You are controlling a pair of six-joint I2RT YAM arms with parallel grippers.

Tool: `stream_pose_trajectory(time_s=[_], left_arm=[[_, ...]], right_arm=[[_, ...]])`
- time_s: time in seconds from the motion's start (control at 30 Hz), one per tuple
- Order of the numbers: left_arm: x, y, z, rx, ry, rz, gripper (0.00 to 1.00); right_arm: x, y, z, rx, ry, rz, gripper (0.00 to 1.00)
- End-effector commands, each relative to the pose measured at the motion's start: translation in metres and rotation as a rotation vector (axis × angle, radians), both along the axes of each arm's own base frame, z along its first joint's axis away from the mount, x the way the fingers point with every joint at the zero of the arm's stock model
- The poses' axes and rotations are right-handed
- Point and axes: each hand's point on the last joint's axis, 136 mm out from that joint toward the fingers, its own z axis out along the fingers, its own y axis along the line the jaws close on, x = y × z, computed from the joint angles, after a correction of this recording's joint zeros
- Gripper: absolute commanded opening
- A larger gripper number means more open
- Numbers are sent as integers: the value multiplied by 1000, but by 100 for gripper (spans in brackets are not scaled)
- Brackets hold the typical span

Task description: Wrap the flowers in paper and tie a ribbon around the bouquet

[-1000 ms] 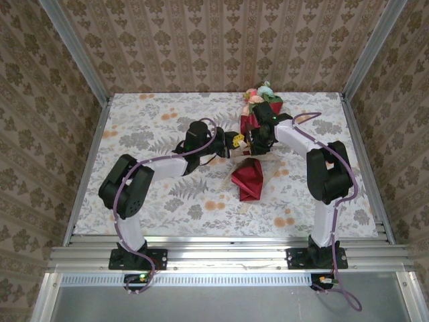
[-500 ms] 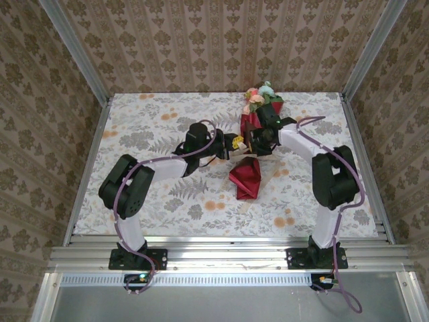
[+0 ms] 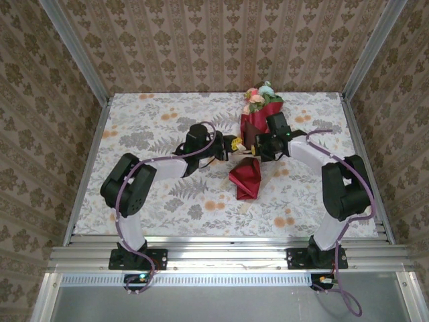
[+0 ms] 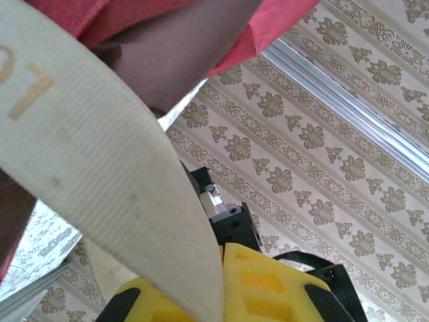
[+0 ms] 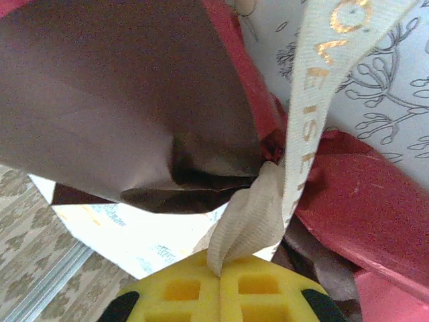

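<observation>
Top external view is giving me the bouquet (image 3: 246, 180) lying on the counter (image 3: 147, 201) right of centre, its red cone running from a crumpled near end toward the far edge. There the flowers (image 3: 260, 94) are spilling out in pink, pale blue and green, close to the patterned wall (image 3: 201, 40). Both arms are reaching in to the middle of the cone from opposite sides. The left pincer (image 3: 234, 143) is meeting it from the left and the right pincer (image 3: 255, 145) from the right, and the two are sitting just beside each other. Through the right wrist camera I am seeing the paper (image 5: 120, 94) bunching in close, dark maroon on one face and bright red on the other. The cream ribbon (image 5: 308, 114), lettered in gold, is crossing it and gathering down into the seam between the yellow fingers. The right pincer (image 5: 218, 288) is pressing together on that ribbon. Through the left wrist camera the ribbon (image 4: 100, 174) is sweeping broad and pale across the frame and narrowing to an edge between the yellow fingers at the bottom. The left pincer (image 4: 218, 285) is likewise clamping on it, with red paper (image 4: 268, 27) hanging above. Around the bouquet the floral cloth is covering the whole counter.
</observation>
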Motion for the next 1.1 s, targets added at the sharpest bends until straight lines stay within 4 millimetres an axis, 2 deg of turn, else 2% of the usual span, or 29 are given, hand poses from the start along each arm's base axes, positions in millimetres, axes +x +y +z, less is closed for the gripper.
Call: stream_pose_trajectory(time_s=[0.0,0.1,0.3,0.57,0.7,0.77,0.87,0.97,1.07], left_arm=[[0,6,-19,36,33,5,15],[-2,11,-30,67,62,15,22],[-8,30,-48,143,121,61,38],[-26,84,-62,282,190,145,45],[-44,116,-68,408,224,145,47],[-51,130,-67,469,237,149,48],[-54,138,-53,505,214,163,51],[-53,131,-34,502,186,150,54],[-42,117,-16,465,159,161,56]], right_arm=[[6,10,24,86,-94,23,0],[2,16,24,122,-96,46,0],[-13,14,13,140,-84,62,0],[-21,10,7,145,-82,71,0],[-23,9,4,145,-76,71,0],[-23,8,4,146,-77,69,0],[-23,8,5,149,-82,69,0],[-24,7,4,151,-81,70,0],[-24,7,3,156,-83,74,0]])
